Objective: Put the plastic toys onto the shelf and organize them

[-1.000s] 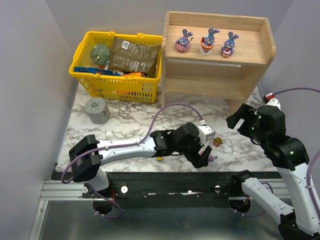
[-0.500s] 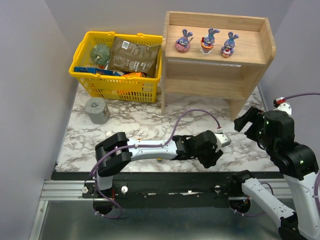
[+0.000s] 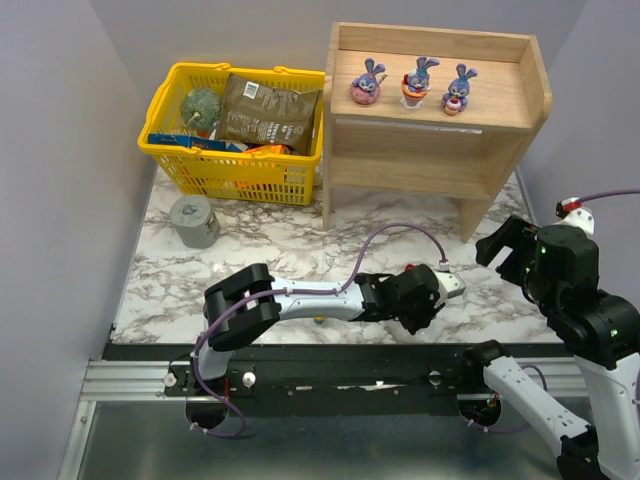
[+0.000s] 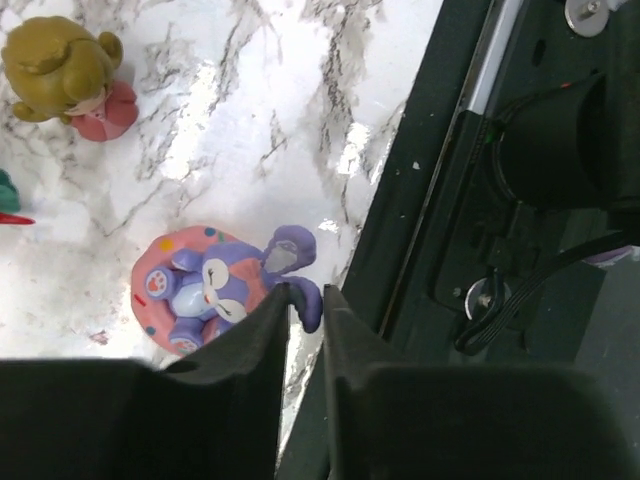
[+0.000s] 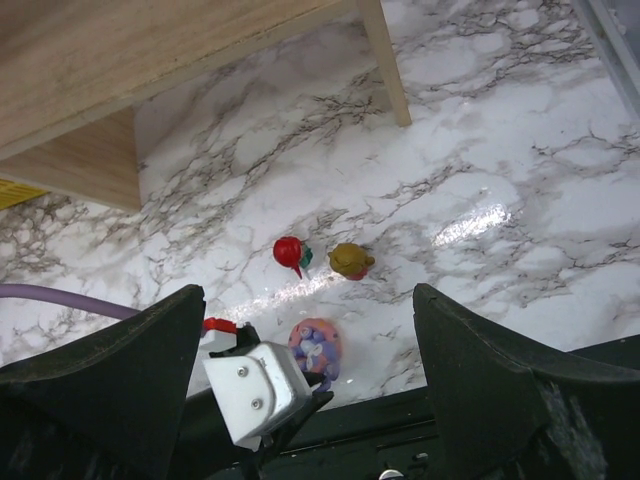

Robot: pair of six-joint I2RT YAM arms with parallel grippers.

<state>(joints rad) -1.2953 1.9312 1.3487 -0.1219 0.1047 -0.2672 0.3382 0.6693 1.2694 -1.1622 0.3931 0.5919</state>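
**Left gripper [image 4: 305, 297] narrowed over a bunny; right gripper [image 5: 305, 300] spread wide and empty.**

The left jaws stand a thin slit apart. Their tips are at the long ear of the purple-blue bunny [image 4: 200, 290], which sits in its pink base directly under them, at the near edge of the table [image 4: 300, 100]. I cannot tell whether the ear is pinched. A little beyond the tips stand a tan-headed figurine [image 4: 60, 75] and a red toy [image 5: 288, 250], close together. The right gripper hangs above these with its fingers [image 5: 120, 370] far apart, touching nothing. Farthest off, beyond both grippers, the shelf [image 3: 500, 110] carries three bunnies [image 3: 417, 80] in a row on its top tier.
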